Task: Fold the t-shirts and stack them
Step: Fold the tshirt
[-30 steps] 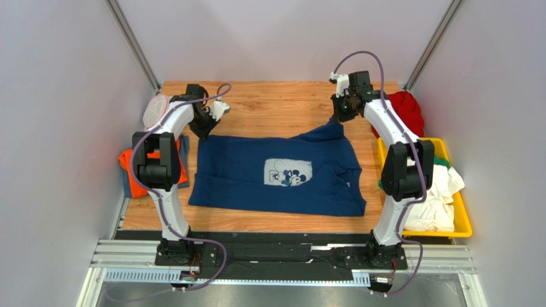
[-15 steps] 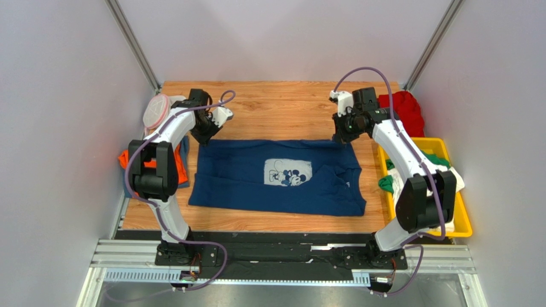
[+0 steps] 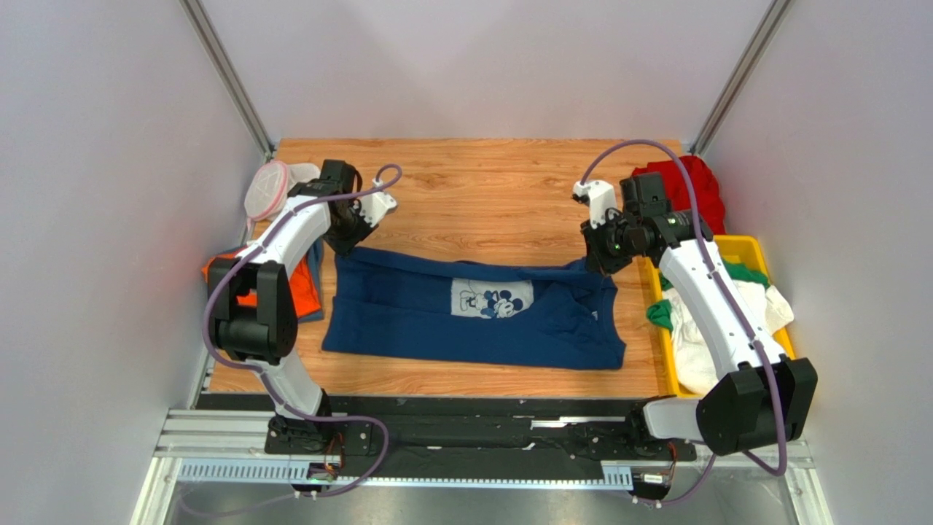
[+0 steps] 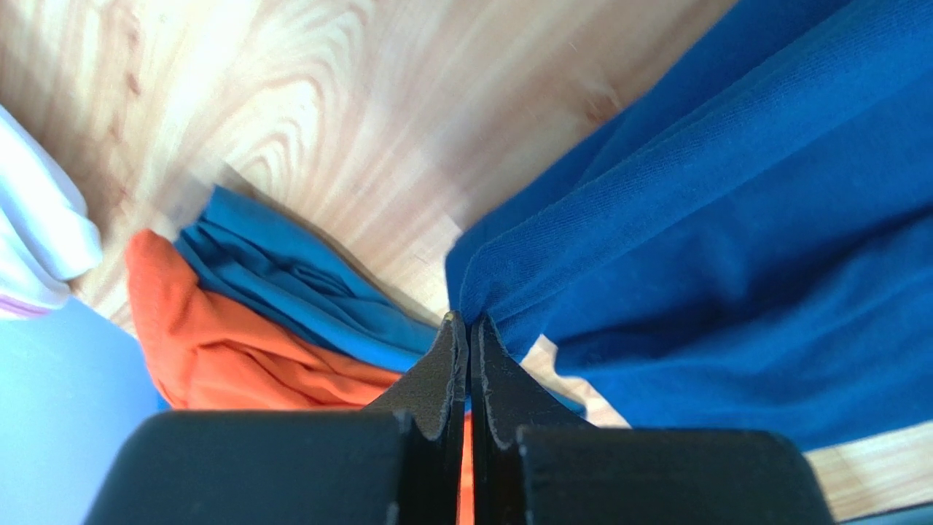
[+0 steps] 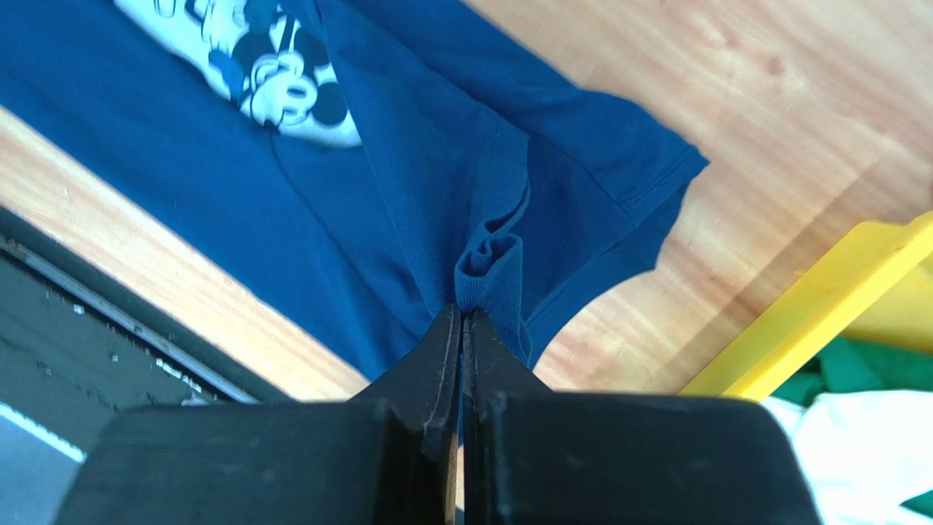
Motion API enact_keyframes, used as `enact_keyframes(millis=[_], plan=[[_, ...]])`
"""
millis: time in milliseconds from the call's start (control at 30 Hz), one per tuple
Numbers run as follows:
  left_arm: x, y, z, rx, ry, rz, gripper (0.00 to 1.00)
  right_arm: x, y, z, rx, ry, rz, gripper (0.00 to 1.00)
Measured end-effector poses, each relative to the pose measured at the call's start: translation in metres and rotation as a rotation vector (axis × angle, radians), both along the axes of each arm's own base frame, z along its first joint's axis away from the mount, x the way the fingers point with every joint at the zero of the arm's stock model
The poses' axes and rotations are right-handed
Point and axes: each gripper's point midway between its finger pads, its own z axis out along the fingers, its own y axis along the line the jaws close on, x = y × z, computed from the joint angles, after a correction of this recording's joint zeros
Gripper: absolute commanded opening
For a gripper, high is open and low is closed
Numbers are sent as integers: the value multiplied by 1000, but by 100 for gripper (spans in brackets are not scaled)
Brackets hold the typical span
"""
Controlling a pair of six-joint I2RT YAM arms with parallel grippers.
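A navy blue cotton t-shirt (image 3: 471,317) with a pale square Mickey Mouse print (image 3: 493,298) lies across the middle of the wooden table (image 3: 482,186), with its far edge lifted at both ends. The left arm's jaws are closed tight on the shirt's far left corner, the black fingertips (image 4: 451,356) pinching a fold of cloth. The right arm's jaws are likewise closed on a bunched fold at the shirt's far right, the fingertips (image 5: 444,350) meeting. An orange t-shirt (image 3: 300,293) sits at the table's left edge with a teal cloth (image 4: 296,290) under it. A crumpled red t-shirt (image 3: 701,186) lies in the far right corner. At the right edge a yellow plastic bin (image 5: 810,315) holds a white t-shirt (image 3: 688,352) and a green t-shirt (image 3: 659,316). A small white mesh pouch (image 3: 266,188) lies at the far left corner.
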Motion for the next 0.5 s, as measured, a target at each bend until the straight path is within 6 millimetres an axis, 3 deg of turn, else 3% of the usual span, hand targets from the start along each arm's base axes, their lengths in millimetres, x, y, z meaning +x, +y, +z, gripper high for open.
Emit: enact_keyframes(millis=[233, 500], plan=[[-27, -1, -8, 17, 34, -13, 0, -30, -2, -14, -18, 76, 37, 0], [-43, -4, -22, 24, 79, -18, 0, -47, 3, -22, -19, 112, 80, 0]])
